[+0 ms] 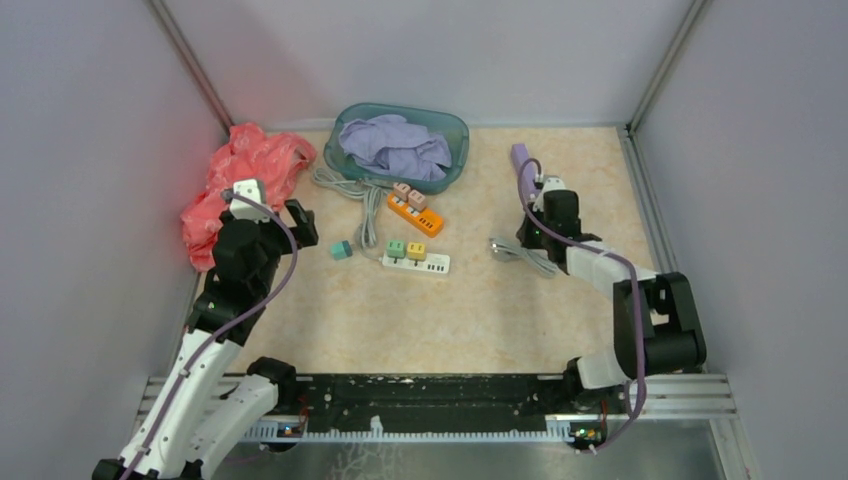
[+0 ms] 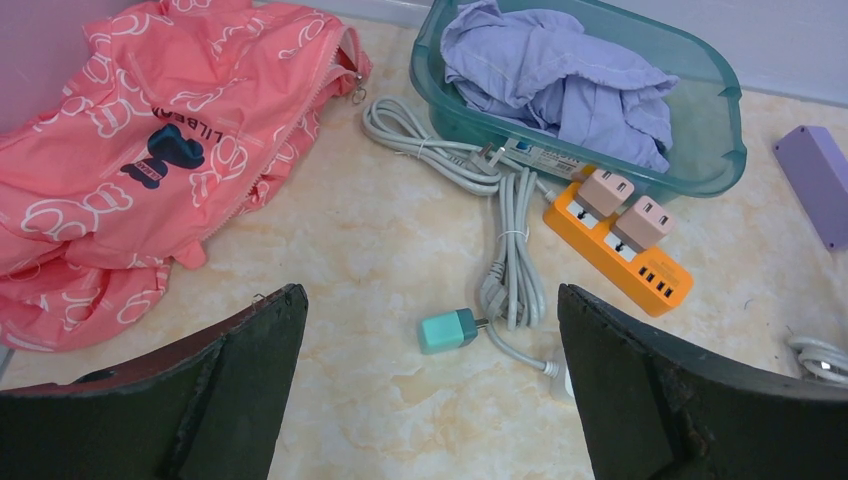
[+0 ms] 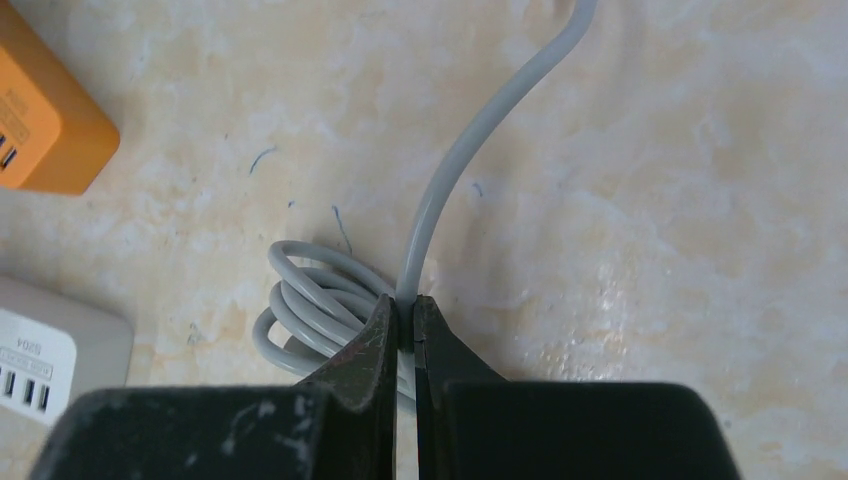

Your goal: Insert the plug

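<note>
Two risks are judged most likely from here. First, the right claw [image 3: 405,325] is clamped shut on a thin grey cable [image 3: 470,130] and not on a plug body. If the cable is lifted by this narrow pinch, it may be drawn through the fingertips. The coil [image 3: 305,310] lying just left of the fingertips may also be dragged along and snagged. Second, a plug hanging from a limp cable cannot be aimed well. Its pins may be presented tilted, and a strip may be pushed across the tabletop [image 3: 650,250] instead of being entered. The plug at the end of this cable cannot be made out in the right wrist view, so its place relative to that claw cannot be told.

The left claw [image 2: 428,295] is held wide apart, with nothing gripped. A loose teal plug [image 2: 447,330] is seen lying on the tabletop below and just ahead of it. The plug is roughly centred between the two fingers and clear of both. Its pins are turned toward a bundled cord on the claw's right. If this is the plug meant, a careless descent could knock it sideways or catch the cord with it.

A white power strip [image 3: 40,355] is seen near the right claw, to its left. An orange power strip [image 3: 40,110] is seen farther ahead on the same side. Both are untouched by either claw, and no insertion is judged to have begun.
</note>
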`<state>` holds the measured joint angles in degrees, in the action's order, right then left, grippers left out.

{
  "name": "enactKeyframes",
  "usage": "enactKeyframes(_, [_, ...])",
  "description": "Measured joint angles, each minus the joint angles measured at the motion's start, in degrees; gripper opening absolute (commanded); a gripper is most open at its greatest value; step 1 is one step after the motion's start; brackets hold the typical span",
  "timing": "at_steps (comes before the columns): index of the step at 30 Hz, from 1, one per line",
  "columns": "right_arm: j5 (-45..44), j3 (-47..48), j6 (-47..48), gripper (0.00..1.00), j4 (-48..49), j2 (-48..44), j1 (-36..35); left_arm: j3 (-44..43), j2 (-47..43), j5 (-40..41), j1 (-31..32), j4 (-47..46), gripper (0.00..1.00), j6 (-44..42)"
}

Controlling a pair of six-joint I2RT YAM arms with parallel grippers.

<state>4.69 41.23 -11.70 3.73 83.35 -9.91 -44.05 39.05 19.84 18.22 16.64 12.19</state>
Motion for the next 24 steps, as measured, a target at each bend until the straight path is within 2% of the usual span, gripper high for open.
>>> enactKeyframes(11, [1.25,-5.05,-4.50,0.01,-13.86,-12.44,-7.15,0.09,0.39,-0.04,-0.17,0.00,1.00,0.02])
enactKeyframes(17, [1.51,-7.89,-7.06,0.26,-19.67,-19.23,-7.85,0.11,1.14,-0.52,-0.37,0.00,1.00,0.02])
enactKeyframes(21, [1.01,-7.89,-7.98,0.44,-20.13,-21.14,-7.89,0.20,1.46,-0.63,-0.37,0.00,1.00,0.02])
enactKeyframes(24, [-1.03,-7.76,-8.07,0.50,-19.82,-22.14,-7.89,0.28,1.60,-0.63,-0.37,0.00,1.00,0.02])
